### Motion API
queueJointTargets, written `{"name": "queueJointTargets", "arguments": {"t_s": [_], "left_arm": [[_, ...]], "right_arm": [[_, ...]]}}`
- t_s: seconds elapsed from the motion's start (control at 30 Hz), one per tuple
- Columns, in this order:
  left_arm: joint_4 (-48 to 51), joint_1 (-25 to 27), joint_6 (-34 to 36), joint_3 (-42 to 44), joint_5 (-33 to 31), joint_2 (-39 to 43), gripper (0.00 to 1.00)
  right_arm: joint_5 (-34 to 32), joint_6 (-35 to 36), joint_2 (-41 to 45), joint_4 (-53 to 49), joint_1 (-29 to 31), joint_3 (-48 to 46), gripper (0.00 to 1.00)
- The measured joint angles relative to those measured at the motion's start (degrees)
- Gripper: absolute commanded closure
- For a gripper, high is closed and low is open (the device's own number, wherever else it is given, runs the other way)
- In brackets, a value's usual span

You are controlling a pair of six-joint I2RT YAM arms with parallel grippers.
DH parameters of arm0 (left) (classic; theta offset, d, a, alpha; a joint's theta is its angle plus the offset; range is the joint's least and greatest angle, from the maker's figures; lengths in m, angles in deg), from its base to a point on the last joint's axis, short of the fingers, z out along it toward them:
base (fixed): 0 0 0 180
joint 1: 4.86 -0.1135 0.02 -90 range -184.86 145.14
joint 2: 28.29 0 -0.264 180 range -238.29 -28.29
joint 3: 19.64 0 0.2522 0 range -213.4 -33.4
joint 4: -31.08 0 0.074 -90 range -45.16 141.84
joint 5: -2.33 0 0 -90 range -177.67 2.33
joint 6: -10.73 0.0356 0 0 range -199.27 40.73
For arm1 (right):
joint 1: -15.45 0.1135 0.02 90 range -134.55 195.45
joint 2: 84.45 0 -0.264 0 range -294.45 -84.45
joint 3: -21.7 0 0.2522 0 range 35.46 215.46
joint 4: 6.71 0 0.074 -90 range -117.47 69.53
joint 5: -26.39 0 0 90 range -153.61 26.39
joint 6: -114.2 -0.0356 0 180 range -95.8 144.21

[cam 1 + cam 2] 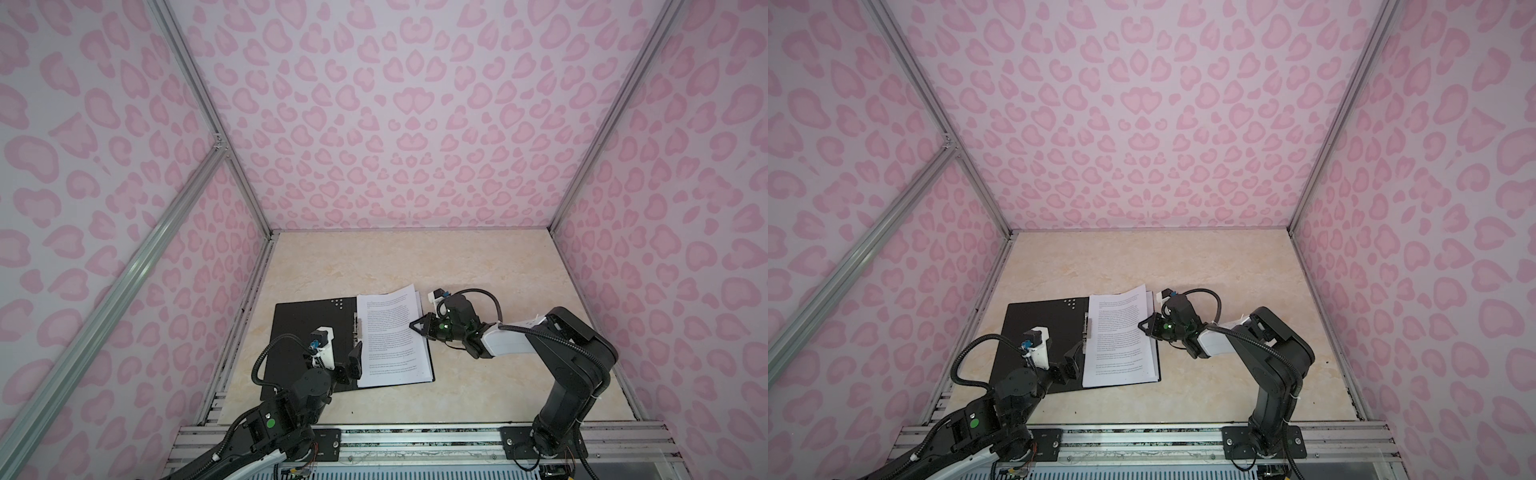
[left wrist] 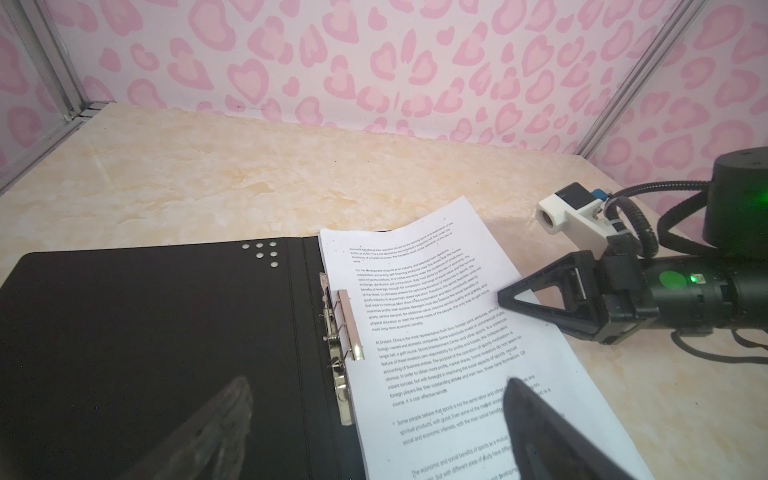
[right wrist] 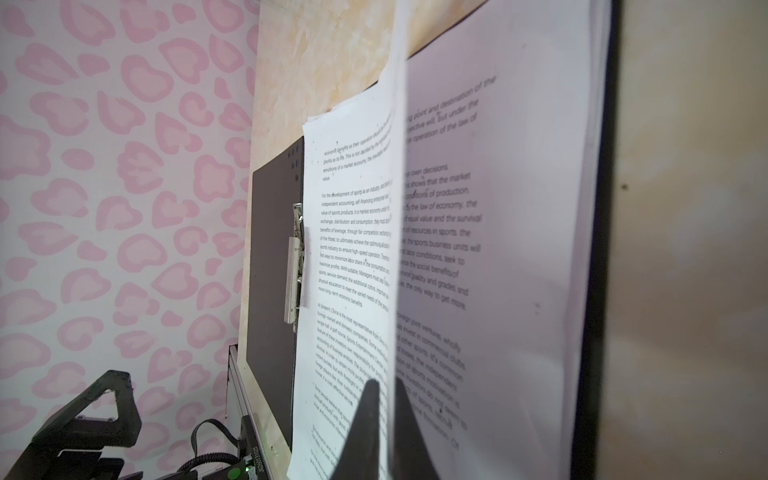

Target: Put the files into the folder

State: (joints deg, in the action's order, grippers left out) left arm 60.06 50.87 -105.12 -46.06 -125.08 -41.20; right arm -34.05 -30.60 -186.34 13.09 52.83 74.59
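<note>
The folder (image 1: 299,328) (image 1: 1038,320) lies open on the table with its black inside up and a metal clip (image 2: 349,328) along its spine. The files (image 1: 390,336) (image 1: 1117,336) (image 2: 436,332), white printed sheets, are stacked on its right half. My right gripper (image 1: 415,326) (image 1: 1142,325) (image 3: 384,386) reaches in from the right at the stack's outer edge. Its fingers stand close on either side of the top sheet (image 3: 399,166), which is raised off the stack. My left gripper (image 1: 351,361) (image 2: 378,386) hovers open near the spine, one finger over the black cover, one over the paper.
The marble-look tabletop (image 1: 415,266) is walled on three sides by pink patterned panels with aluminium posts. Aluminium rails (image 1: 415,440) with both arm bases run along the near edge. The folder's left edge lies close to the left wall's frame (image 1: 249,316).
</note>
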Motion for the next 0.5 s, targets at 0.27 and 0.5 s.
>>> {"name": "queueJointTargets", "arguments": {"t_s": [0.27,0.5], "left_arm": [[-0.1,0.0,0.0,-0.5,0.9,-1.0,0.04],[-0.1,0.0,-0.3,-1.0,1.6,-2.9,0.04]], "right_arm": [[-0.3,0.7,0.7,-1.6,0.1,0.1,0.47],[-5.7,7.3,6.5,-12.4,0.5,2.8,0.03]]}}
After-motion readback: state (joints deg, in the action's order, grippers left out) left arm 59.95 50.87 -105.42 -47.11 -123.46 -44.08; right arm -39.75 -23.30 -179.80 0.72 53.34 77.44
